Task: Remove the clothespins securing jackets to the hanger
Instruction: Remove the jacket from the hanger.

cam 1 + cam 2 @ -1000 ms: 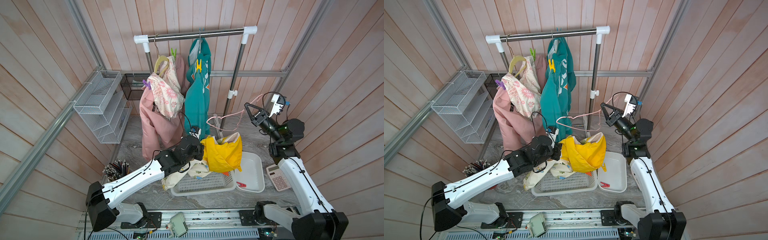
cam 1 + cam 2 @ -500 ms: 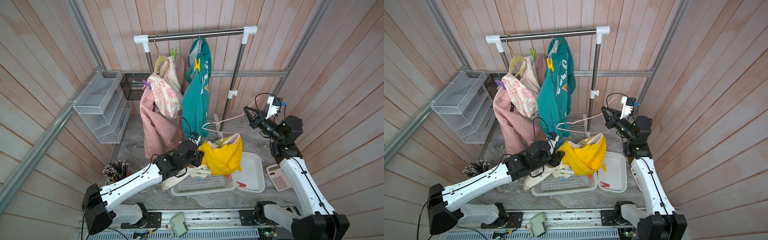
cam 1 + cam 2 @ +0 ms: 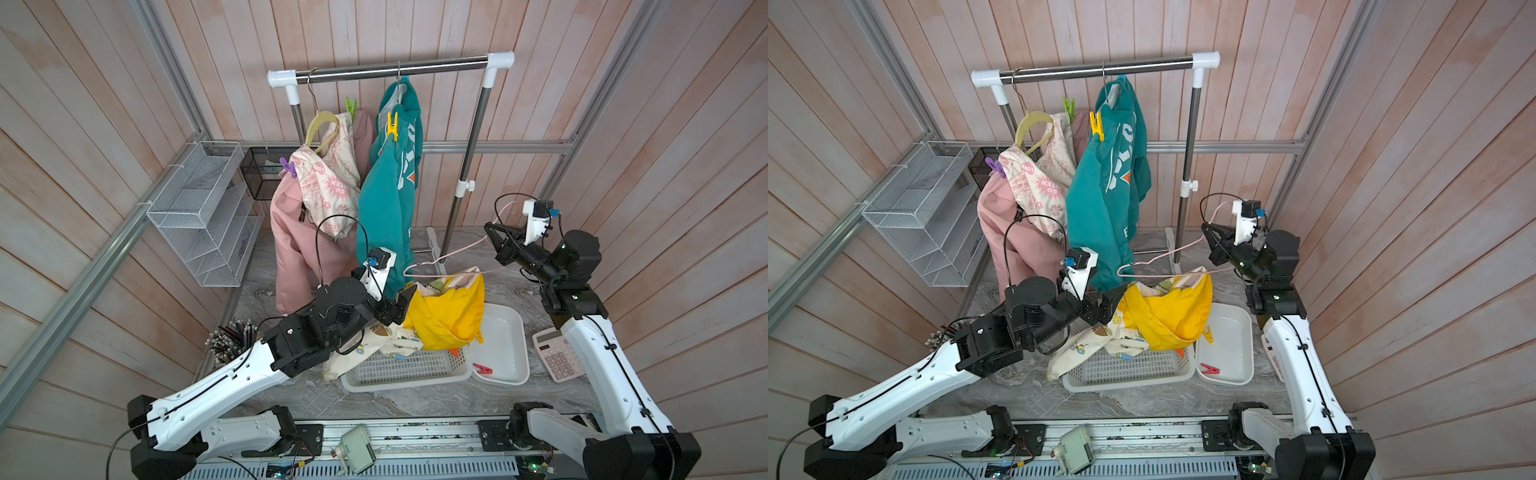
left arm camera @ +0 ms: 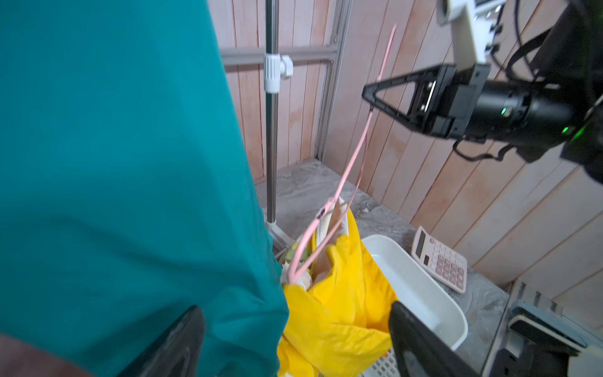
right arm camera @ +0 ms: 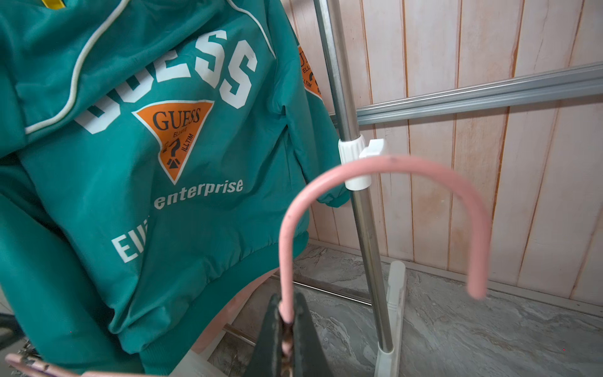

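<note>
Yellow jacket point(image 3: 449, 316) drapes over the basket point(image 3: 407, 368). The right gripper point(image 3: 488, 227) fingers pinch the pink hanger point(image 3: 440, 259); the left gripper point(image 4: 295, 310) fingers are wide. Apparently left: green clothespin point(image 3: 351, 106), purple clothespin point(image 3: 287, 167), yellow clothespin point(image 3: 392, 123).

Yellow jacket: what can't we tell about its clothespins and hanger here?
Top views: folds of the yellow jacket cover parts of it; any clothespins there are hidden.
Left wrist: the teal jacket blocks half the frame.
Right wrist: hanger below the right pincer's grip is cut by the frame edge.
</note>
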You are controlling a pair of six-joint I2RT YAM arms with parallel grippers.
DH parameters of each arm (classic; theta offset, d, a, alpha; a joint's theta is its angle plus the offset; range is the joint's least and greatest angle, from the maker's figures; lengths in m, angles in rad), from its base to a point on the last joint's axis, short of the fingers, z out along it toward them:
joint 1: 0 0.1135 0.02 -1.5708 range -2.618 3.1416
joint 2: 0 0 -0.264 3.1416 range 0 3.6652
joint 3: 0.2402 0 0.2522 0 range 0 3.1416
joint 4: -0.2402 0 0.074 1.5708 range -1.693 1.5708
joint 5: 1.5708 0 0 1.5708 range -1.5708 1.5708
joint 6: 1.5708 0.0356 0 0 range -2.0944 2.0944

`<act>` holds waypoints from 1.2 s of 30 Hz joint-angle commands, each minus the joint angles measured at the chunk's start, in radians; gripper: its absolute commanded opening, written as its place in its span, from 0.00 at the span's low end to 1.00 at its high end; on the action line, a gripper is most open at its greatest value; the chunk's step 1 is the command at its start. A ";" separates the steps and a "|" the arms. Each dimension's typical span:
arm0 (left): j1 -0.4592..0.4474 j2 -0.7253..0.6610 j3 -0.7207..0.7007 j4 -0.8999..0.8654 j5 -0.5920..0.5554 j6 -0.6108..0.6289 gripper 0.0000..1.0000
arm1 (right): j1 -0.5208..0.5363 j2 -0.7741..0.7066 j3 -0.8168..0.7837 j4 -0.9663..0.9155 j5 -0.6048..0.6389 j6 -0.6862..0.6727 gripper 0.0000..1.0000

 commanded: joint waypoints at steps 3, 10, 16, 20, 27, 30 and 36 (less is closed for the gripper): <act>0.020 0.065 0.085 -0.040 0.046 0.080 0.86 | 0.019 -0.008 0.039 -0.028 -0.050 -0.047 0.00; 0.020 0.144 0.178 -0.113 0.087 0.121 0.75 | 0.038 -0.014 0.059 -0.062 -0.097 -0.073 0.00; 0.022 0.203 0.230 -0.186 0.118 0.144 0.68 | 0.041 -0.016 0.065 -0.064 -0.109 -0.072 0.00; 0.022 0.220 0.245 -0.199 0.146 0.155 0.55 | 0.051 -0.010 0.073 -0.071 -0.115 -0.082 0.00; 0.022 0.246 0.274 -0.231 0.184 0.166 0.40 | 0.061 0.009 0.089 -0.069 -0.117 -0.089 0.00; 0.022 0.251 0.276 -0.237 0.197 0.168 0.31 | 0.063 0.014 0.094 -0.070 -0.118 -0.098 0.00; 0.022 0.254 0.275 -0.231 0.219 0.170 0.17 | 0.071 0.021 0.099 -0.072 -0.130 -0.116 0.00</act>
